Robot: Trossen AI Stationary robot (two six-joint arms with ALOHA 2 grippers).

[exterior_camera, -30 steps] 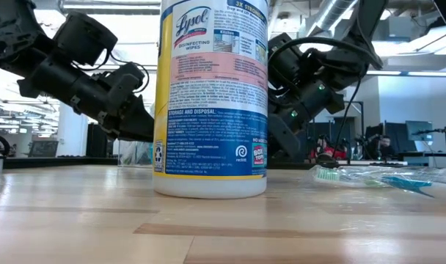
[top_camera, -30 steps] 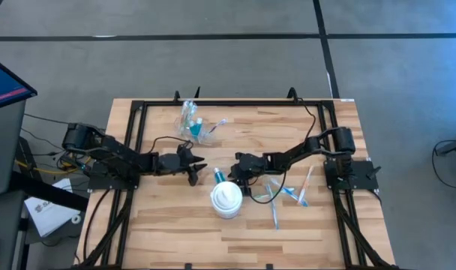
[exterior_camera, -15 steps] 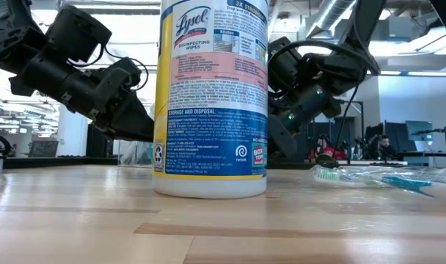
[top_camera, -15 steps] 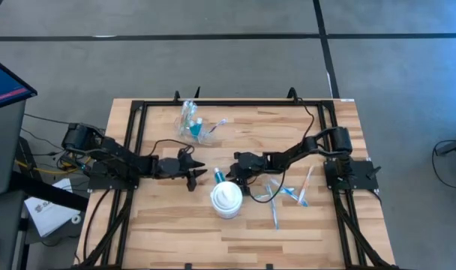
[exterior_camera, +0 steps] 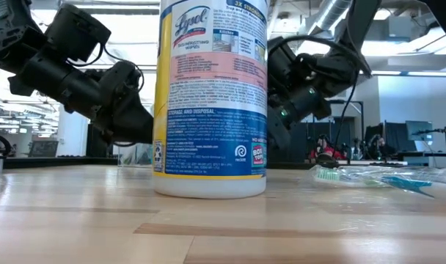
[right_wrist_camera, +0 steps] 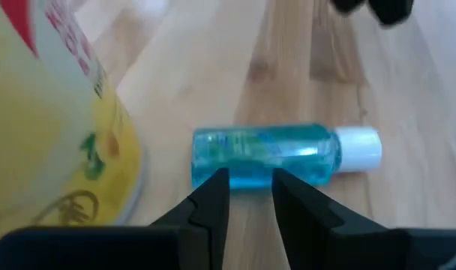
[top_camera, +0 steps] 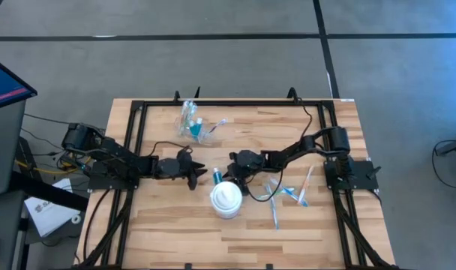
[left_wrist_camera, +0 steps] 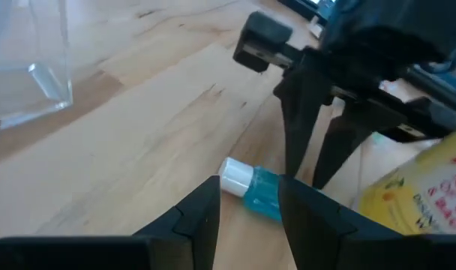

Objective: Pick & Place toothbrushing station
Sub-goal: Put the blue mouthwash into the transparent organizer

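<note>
A small blue bottle with a white cap lies on its side on the table, between my two grippers. My left gripper is open, level with the cap end. My right gripper is open over the bottle's blue body, coming from the table's right. Two clear cups with things in them are at the far side. Thin toothbrushes lie loose at the right. My right gripper's fingertips stand in front of the near side of the bottle's body, slanting down from the table's right. I cannot tell whether they touch it. My left gripper touches nothing.
A tall white tub of wipes stands just near-side of the bottle and hides both grippers' fingertips in the low view. A black frame runs round the table. A clear cup's corner shows beyond my left gripper.
My left gripper has rolled about its own line of pointing and stayed beside the bottle's cap end. My right gripper has tipped a little more downward over the bottle. The bottle has not moved.
</note>
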